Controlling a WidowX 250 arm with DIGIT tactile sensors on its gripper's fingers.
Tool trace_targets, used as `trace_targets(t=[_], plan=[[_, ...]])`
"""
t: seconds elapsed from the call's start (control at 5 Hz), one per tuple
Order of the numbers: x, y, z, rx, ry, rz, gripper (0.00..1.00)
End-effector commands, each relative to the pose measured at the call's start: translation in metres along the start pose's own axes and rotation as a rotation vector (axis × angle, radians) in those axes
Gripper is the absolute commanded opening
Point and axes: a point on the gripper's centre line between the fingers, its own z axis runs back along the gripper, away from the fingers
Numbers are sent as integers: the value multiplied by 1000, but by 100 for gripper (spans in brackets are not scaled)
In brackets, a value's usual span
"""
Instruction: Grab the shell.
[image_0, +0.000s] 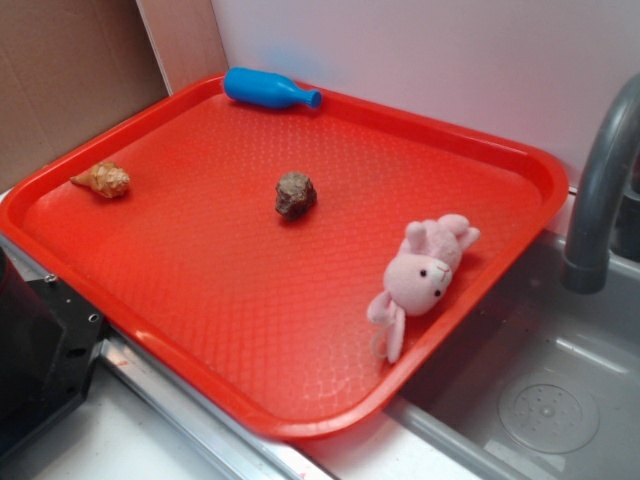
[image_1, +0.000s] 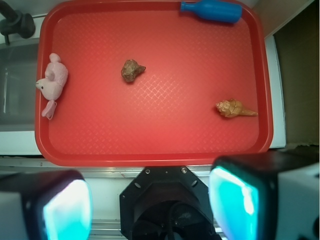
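The small tan-orange spiral shell lies on its side on the red plastic tray, near one of the tray's short edges. In the wrist view you see its round ridged body toward the tray centre and its pointed tip toward the tray rim. Nothing touches it.

Well apart from the shell, near the middle of the tray, you find a dark brown knobbly lump. A blue plastic bottle lies on its side along the far rim. On the opposite short edge from the shell, a pink plush bunny rests against the rim, beside the grey sink with its dark grey faucet.

The gripper hangs above the front edge of the tray, not over the shell. Its two fingers stand wide apart and hold nothing.
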Motion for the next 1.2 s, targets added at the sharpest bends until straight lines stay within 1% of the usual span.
trace_targets(t=[0.0,0.2,0.4,0.6,0.8,1.0], plan=[[0,0,0,0,0,0,100],[25,23,-37,-33,51,-246,100],[34,33,-58,-11,65,-465,100],[42,55,-96,-1,116,-624,100],[32,84,-113,8,165,-606,100],[32,84,-113,8,165,-606,100]])
